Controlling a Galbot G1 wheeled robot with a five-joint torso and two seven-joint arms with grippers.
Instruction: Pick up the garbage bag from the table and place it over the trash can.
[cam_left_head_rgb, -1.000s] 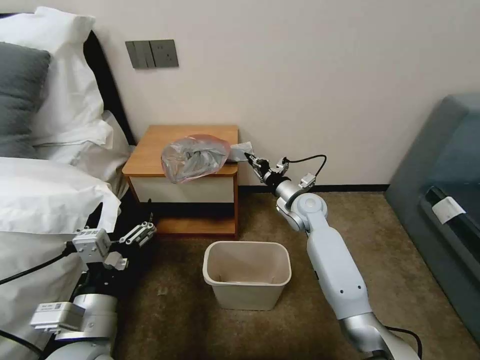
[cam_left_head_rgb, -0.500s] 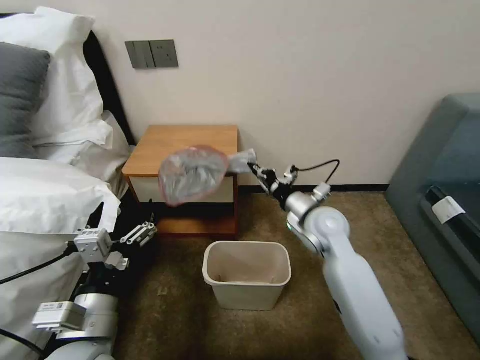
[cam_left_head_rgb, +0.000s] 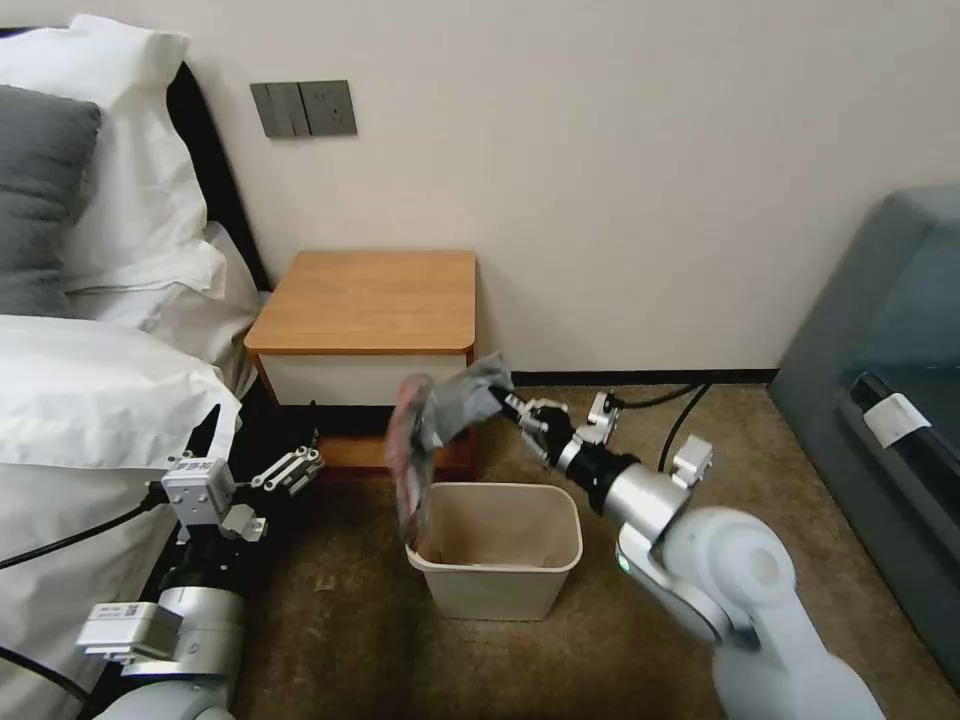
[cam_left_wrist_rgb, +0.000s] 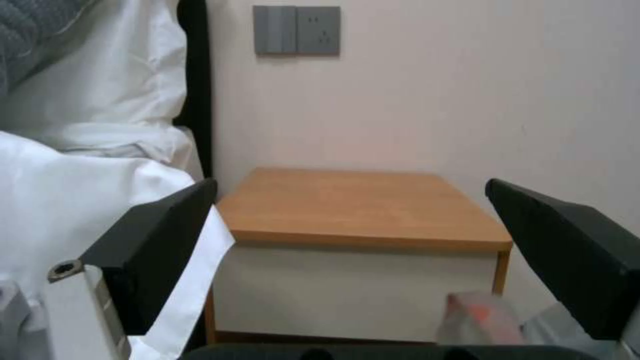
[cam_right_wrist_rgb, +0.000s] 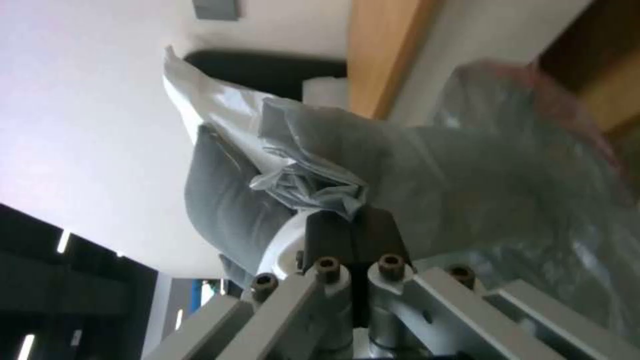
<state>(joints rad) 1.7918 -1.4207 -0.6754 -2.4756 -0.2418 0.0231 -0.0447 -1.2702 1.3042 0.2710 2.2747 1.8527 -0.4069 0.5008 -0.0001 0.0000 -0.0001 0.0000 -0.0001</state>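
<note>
right end effector (cam_left_head_rgb: 512, 405) has its fingers pressed together on a bunched grey corner of the garbage bag (cam_left_head_rgb: 430, 430), and the right wrist view shows the dark pads (cam_right_wrist_rgb: 353, 235) closed flat on the crumpled plastic with the rest of the bag billowing away from them. the bag is off the desk (cam_left_head_rgb: 370, 300) and hangs in the air just past the far left corner of the trash can (cam_left_head_rgb: 495, 550), its pinkish-red edge drooping down toward the rim; whether the lowest fold is touching the rim or just clear of it is hard to say from the head view. the desk top is bare, and the can sits on the carpet near the desk's front, open and upright. left end effector (cam_left_head_rgb: 290, 468) waits low at the left beside the bed, fingers spread apart, with the desk seen between them in its own wrist view. the step in hand looks like carrying the bag over the can, so doing it well probably means keeping the grip firm on that corner, bringing the hanging part across the middle of the opening rather than the left edge, and lowering slowly so the thin plastic settles over the rim instead of sliding down outside.
</note>
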